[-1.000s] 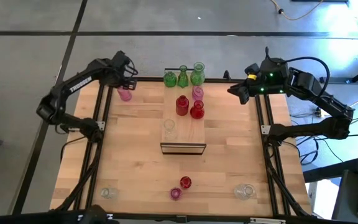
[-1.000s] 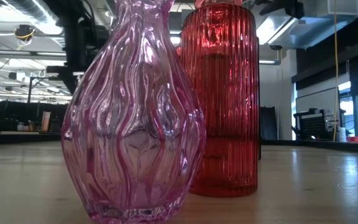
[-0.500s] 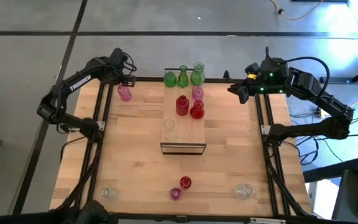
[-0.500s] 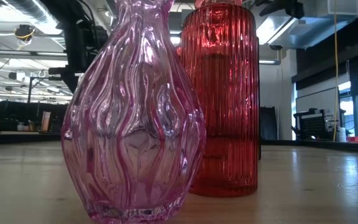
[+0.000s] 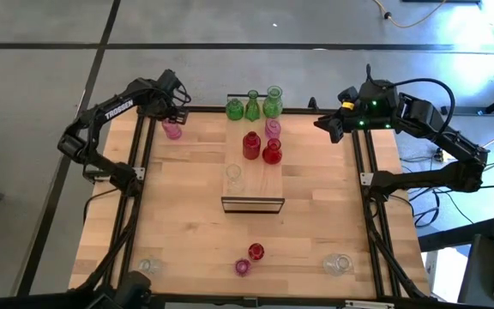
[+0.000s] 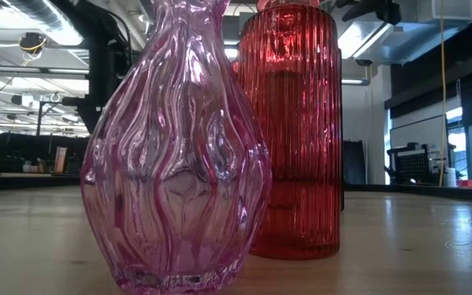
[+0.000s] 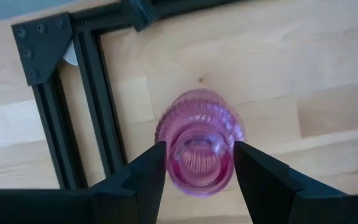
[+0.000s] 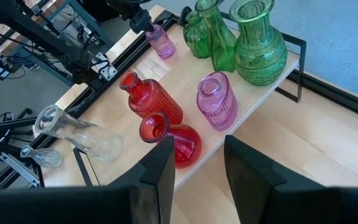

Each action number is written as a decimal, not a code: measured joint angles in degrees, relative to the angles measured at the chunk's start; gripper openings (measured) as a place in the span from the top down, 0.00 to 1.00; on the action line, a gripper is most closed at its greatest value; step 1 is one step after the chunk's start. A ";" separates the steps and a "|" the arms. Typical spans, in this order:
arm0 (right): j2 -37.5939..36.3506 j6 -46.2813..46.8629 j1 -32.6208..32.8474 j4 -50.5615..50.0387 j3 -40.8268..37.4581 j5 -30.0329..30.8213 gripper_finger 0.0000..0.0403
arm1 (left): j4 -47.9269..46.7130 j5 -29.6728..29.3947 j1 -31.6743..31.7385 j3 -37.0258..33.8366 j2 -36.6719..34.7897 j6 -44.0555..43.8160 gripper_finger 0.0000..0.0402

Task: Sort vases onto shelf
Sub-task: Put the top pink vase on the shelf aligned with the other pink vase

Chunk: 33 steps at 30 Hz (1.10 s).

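- We find a light-wood plank tabletop (image 5: pixel 187 223) framed by dark metal rails, standing on a grey floor; the low view looks across it into a workshop room with ceiling lights.
- The left gripper (image 7: pixel 196 163) sits at the table's far left corner, its two dark fingers (image 7: pixel 148 177) standing on either side of the neck of a small ribbed pink glass vase (image 7: pixel 199 140). The fingers lie just beside the glass; we cannot tell whether they press it. This vase stands upright on the tabletop, well apart from the shelf.
- The right gripper (image 5: pixel 322 125) hangs at the far right edge of the table, its fingers (image 8: pixel 160 163) parted and holding nothing.
- The long light-wood shelf with a dark-framed end (image 5: pixel 268 184) lies in the middle of the table's far half.
- On the shelf we count three green glass vases (image 5: pixel 252 106) at the far end, then a ribbed pink cylinder vase (image 8: pixel 217 101), a ribbed red bottle vase (image 8: pixel 149 98) and a round red vase (image 8: pixel 174 140), and a clear glass vase (image 8: pixel 79 134) nearest the framed end.
- At the table's near edge stand a small pink vase (image 5: pixel 243 267) and a small red vase (image 5: pixel 256 251), close together, with a clear vase (image 5: pixel 149 266) towards the left and another clear vase (image 5: pixel 337 263) towards the right.
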 joint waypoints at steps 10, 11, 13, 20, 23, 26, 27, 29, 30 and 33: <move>0.26 0.04 0.00 -0.02 0.00 0.30 0.70 | 0.49 -0.01 -0.12 0.00 0.00 1.16 0.55; 0.36 0.02 0.00 -0.02 0.01 0.44 0.70 | 0.74 -0.01 -0.05 0.00 0.00 1.18 0.55; 0.47 0.01 0.00 -0.02 0.02 0.45 0.70 | 0.96 -0.01 0.00 0.00 0.00 1.19 0.55; 0.59 0.00 0.00 -0.02 0.02 0.44 0.70 | 0.12 0.68 -0.08 0.09 -0.07 1.09 0.65; 0.61 -0.02 0.00 -0.02 0.02 0.44 0.70 | -0.41 0.51 -0.62 0.09 -0.09 0.68 0.69; 0.81 -0.33 0.00 -0.02 0.02 0.57 0.70 | -0.63 0.42 -1.61 0.09 -0.16 -0.12 0.69; 0.90 -0.55 0.00 -0.04 0.02 0.57 0.70 | -0.80 0.56 -2.04 0.09 -0.16 -0.30 0.69; 1.19 -1.11 0.00 -0.10 0.02 0.58 0.70 | -1.52 1.06 -3.02 0.17 -0.16 -0.49 0.69; 1.35 -1.29 0.00 -0.10 0.04 0.61 0.70 | -2.48 1.34 -3.64 0.43 -0.15 -0.54 0.69; 1.79 -1.55 -0.03 -0.45 0.04 0.60 0.70 | -7.78 1.84 -6.25 2.66 -0.07 -0.39 0.69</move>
